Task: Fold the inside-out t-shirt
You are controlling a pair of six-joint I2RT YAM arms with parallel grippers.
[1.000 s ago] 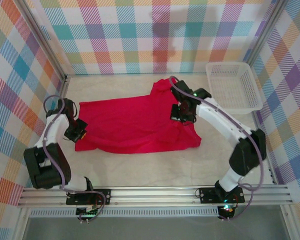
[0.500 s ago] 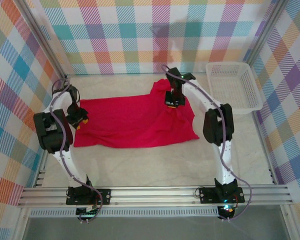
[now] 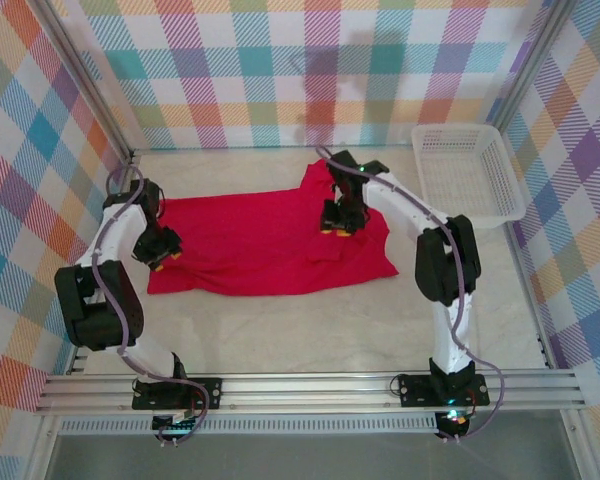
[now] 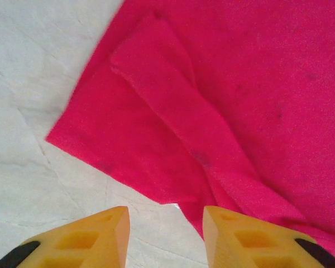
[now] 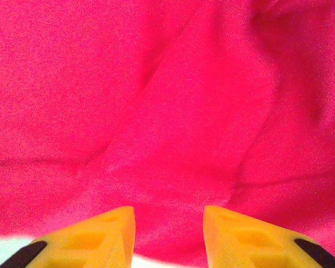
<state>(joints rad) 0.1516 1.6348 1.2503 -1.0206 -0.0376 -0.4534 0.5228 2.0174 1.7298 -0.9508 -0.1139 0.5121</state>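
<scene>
Hovering open, left fingers (image 4: 84, 237) and right fingers (image 5: 95, 234), bases cropped, over t-shirt (image 3: 250, 240)

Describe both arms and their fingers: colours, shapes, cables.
The left arm and right arm match: slim white links between chunky black joints, each trailed by a thin greyish-purple cable. Their fingers are yellow-orange wedges with recessed pockets moulded in, mounted on black bases.
</scene>
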